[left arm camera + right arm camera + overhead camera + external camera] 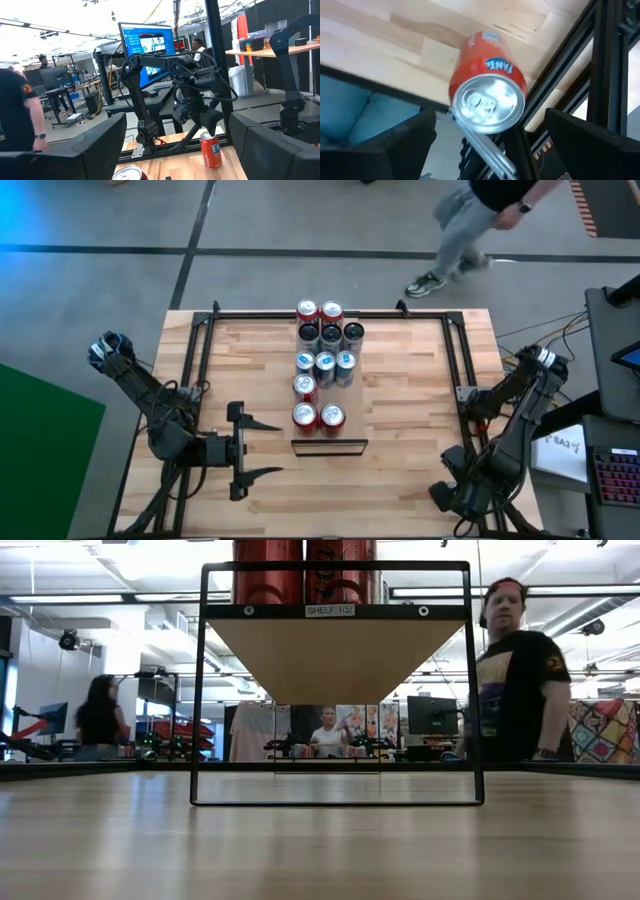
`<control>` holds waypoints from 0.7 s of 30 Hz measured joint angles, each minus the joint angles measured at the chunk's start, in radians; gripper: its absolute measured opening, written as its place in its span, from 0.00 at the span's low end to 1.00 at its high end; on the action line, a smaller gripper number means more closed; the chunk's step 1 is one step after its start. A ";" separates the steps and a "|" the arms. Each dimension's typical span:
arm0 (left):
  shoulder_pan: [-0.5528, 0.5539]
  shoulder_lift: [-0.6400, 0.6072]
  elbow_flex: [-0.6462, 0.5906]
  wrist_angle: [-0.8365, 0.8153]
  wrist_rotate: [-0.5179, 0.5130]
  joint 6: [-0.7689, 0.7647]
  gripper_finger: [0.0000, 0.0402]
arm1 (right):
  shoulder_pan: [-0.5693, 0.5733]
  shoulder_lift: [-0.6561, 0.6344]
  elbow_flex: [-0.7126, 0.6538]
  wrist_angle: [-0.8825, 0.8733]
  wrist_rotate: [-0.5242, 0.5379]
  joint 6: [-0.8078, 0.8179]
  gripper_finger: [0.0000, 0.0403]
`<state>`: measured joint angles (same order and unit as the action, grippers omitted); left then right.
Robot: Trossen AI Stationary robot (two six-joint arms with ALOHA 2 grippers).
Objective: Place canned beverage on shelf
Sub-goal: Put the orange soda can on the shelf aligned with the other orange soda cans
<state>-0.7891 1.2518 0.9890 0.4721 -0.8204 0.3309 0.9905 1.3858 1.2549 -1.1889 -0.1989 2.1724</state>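
Observation:
An orange canned beverage [487, 95] stands upright on its base on the tabletop near the near right corner, and the left wrist view shows it [211, 149] too. My right gripper [490, 115] hangs just above it, pointing steeply down, open, one finger on either side of the can's top; no touch shows. In the high view that arm [470, 480] hides the can. The shelf [358, 405] stands mid-table and carries several cans [325, 365]; the low view shows its underside [335, 655]. My left gripper [265, 448] waits open near the left, pointing at the shelf.
Black frame rails [200, 350] run along the table's edges, and one passes close to the orange can [580, 55]. Bare planks lie on both sides of the shelf. One person [470, 220] walks beyond the far edge; another [515, 670] stands behind the table.

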 joint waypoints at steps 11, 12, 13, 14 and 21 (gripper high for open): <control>0.000 0.000 0.000 0.003 -0.004 0.026 0.80 | 0.000 0.104 -0.028 0.049 -0.010 -0.009 0.91; 0.000 0.000 0.000 0.003 -0.004 0.026 0.80 | 0.000 0.115 -0.028 0.049 -0.010 -0.010 0.91; 0.000 0.000 0.000 0.003 -0.004 0.026 0.80 | 0.000 0.127 -0.028 0.049 -0.010 -0.010 0.91; 0.000 0.000 0.000 0.003 -0.004 0.027 0.80 | 0.000 0.137 -0.028 0.048 -0.010 -0.010 0.91; 0.000 0.000 0.000 0.004 -0.008 0.027 0.80 | 0.000 0.171 -0.028 0.050 -0.010 -0.018 0.81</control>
<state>-0.7887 1.2518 0.9890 0.4759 -0.8280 0.3576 0.9905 1.5570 1.2274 -1.1393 -0.2085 2.1540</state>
